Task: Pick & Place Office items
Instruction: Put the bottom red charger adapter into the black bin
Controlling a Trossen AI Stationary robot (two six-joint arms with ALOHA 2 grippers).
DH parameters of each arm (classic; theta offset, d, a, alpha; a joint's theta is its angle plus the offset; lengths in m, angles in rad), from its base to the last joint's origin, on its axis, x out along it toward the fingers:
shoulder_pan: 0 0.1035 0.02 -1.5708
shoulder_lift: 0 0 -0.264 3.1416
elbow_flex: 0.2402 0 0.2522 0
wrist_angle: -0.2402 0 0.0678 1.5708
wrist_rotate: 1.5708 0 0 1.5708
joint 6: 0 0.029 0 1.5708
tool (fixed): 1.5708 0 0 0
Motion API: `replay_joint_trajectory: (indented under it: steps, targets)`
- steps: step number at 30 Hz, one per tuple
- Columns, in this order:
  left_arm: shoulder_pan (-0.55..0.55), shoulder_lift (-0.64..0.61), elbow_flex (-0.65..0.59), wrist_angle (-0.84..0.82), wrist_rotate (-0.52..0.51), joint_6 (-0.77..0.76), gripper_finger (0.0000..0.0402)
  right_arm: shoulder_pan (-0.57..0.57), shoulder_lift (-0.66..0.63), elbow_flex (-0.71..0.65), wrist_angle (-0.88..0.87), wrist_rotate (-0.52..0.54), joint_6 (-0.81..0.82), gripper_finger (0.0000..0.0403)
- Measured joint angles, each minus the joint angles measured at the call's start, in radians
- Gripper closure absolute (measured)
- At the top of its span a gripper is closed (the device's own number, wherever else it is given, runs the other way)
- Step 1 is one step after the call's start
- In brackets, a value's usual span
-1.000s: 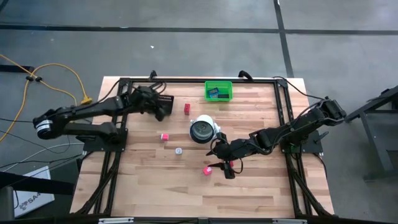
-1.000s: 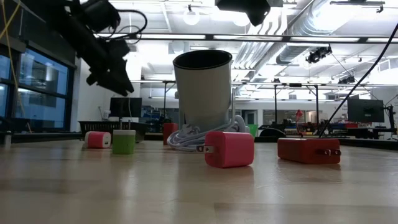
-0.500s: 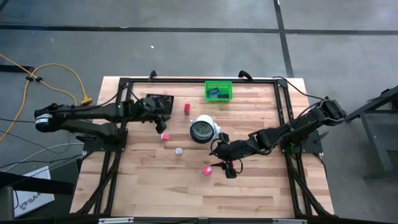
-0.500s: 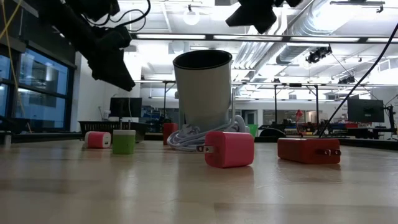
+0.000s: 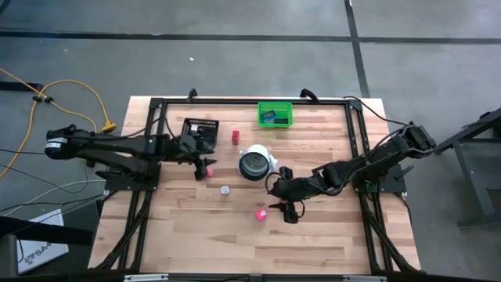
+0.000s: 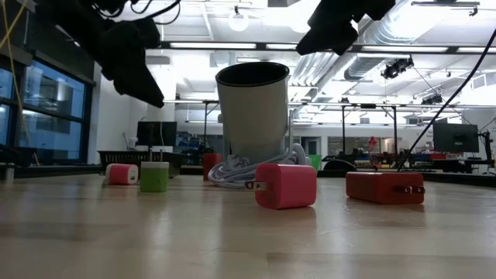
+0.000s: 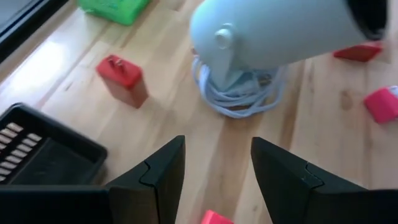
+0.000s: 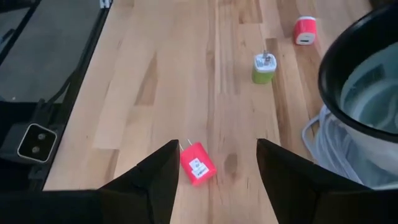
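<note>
The left arm is passing over and the right arm is hovering above small plug blocks on the tabletop (image 5: 180,227), so this looks like the picking-up step. The right claw (image 8: 216,180) hangs with its two fingers spread apart and nothing between them. A pink plug block (image 8: 197,164) lies flat on the wood just ahead of the gap, a bit toward one finger, and not touching it. From above, this same block (image 5: 260,215) sits just beside the right claw (image 5: 283,210). I think the next move is to go down, line the fingers up on both sides of the block, and squeeze. The left claw (image 7: 216,180) is spread apart too and holds nothing. Another pink plug block (image 7: 216,218) peeks out between its fingers, right below it. From above that block (image 5: 208,171) is just beside the left claw (image 5: 200,166), near the black mesh tray (image 5: 200,128). A red plug block (image 7: 123,78) lies farther off, near the white fan (image 5: 255,162) with its coiled cord. The green bin (image 5: 275,114) waits at the far edge.
</note>
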Motion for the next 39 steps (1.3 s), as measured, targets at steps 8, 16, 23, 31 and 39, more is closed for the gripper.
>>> replay_joint_trajectory:
  steps: [8,16,23,31,39]
  targets:
    - [-0.106,0.000,0.000,0.026,-0.001,-0.003,0.0225,0.015,0.000,0.000,-0.010,-0.024,-0.026,0.0201]
    - [-0.279,0.000,0.000,0.028,0.004,-0.022,0.0225,0.015,0.000,0.000,-0.065,-0.020,-0.019,0.0201]
    - [-0.452,0.000,0.000,0.028,0.014,-0.040,0.0225,0.015,0.000,0.000,-0.066,-0.024,-0.017,0.0201]
    - [-0.579,0.000,0.000,0.034,0.014,-0.045,0.0225,0.015,0.000,0.000,-0.141,-0.031,0.099,0.0201]
    - [-0.642,0.000,0.000,0.035,0.014,-0.046,0.0225,0.015,0.000,0.000,-0.197,-0.097,0.264,0.0201]
